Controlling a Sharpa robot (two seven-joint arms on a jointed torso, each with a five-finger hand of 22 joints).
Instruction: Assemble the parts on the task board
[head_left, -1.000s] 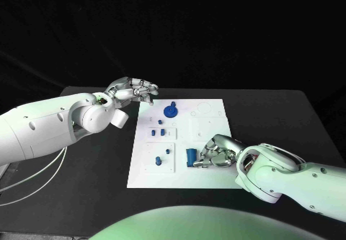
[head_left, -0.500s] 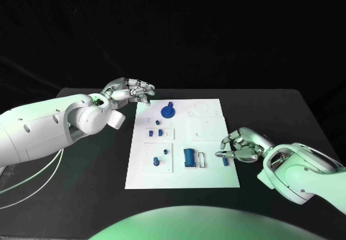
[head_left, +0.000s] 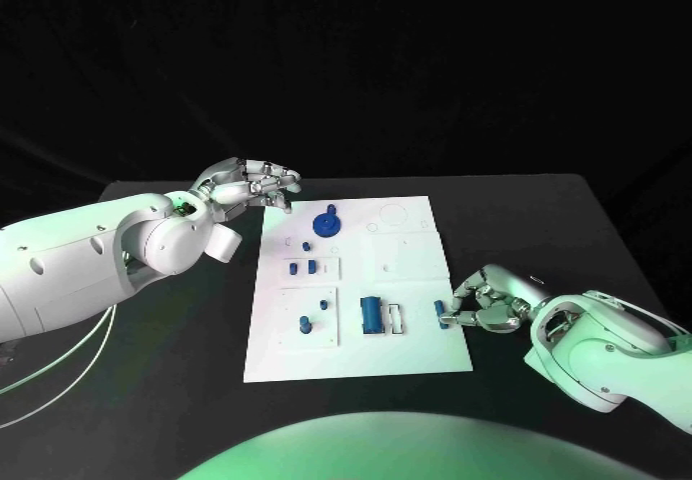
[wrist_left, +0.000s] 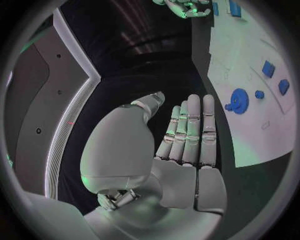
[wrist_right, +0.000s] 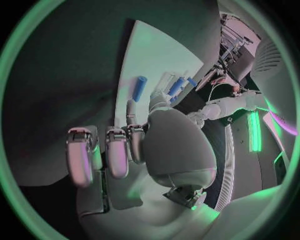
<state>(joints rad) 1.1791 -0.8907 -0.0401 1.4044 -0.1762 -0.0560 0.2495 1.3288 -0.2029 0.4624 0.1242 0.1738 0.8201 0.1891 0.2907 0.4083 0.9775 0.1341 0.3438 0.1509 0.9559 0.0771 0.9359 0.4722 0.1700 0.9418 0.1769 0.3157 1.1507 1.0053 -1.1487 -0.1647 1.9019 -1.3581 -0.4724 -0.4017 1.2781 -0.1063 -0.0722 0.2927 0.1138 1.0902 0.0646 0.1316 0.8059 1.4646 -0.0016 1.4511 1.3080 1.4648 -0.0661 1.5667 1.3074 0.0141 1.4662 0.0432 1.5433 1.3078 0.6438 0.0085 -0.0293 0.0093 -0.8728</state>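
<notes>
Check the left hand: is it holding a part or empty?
Empty. The left hand has its fingers stretched straight and side by side with nothing between them, hovering off the task board beside its far left corner.

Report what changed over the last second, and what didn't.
The right hand drew back from beside the blue cylinder to the task board's right edge, where a small blue part now lies at its fingertips. The left hand stayed raised off the board's far left corner; the blue gear stayed put.
</notes>
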